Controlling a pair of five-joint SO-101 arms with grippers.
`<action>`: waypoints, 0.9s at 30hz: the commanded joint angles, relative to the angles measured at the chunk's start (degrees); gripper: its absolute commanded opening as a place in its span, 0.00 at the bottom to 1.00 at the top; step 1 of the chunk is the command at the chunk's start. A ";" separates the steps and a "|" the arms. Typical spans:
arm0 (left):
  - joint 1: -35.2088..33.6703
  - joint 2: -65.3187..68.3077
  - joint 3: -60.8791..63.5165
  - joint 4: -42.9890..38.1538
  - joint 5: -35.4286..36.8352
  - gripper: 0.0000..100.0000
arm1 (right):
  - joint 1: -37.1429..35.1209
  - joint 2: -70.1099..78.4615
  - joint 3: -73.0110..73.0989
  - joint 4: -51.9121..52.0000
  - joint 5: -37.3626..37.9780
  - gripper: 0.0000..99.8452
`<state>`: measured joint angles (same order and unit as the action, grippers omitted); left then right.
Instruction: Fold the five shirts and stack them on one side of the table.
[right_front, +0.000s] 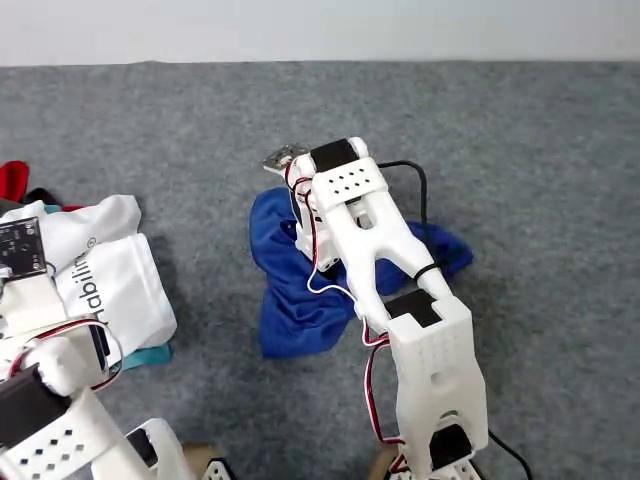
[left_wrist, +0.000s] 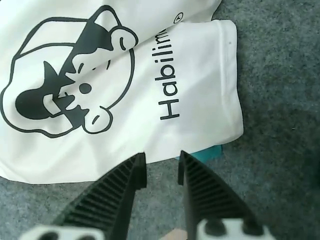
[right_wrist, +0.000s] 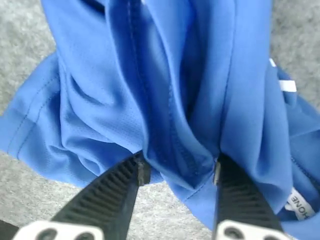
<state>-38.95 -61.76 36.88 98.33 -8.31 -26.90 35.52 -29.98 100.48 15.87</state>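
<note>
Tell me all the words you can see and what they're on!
On the white shirt: one black printed word runs beside the cartoon drawing, with a tiny circled mark after it. It is a brand print, so it is not quoted here.
On the blue shirt: a small white tag bears the letters "HONE".

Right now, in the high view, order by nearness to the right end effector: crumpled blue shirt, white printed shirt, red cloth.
1. Crumpled blue fabric shirt, at the right end effector.
2. White printed fabric shirt, left.
3. Red fabric garment, far left edge.
</note>
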 joint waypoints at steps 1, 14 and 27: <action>0.35 -0.44 -0.22 -1.23 0.18 0.11 | 0.48 -1.63 -2.99 2.33 -0.44 0.21; 0.35 -0.44 -0.22 -1.23 0.18 0.11 | 0.75 -1.63 -3.34 2.15 -0.44 0.02; 0.35 -0.35 -0.22 -1.23 0.18 0.11 | 0.57 -7.60 -2.90 2.42 2.99 0.05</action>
<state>-38.95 -61.76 36.88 98.33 -8.31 -26.90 32.35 -29.98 100.48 18.24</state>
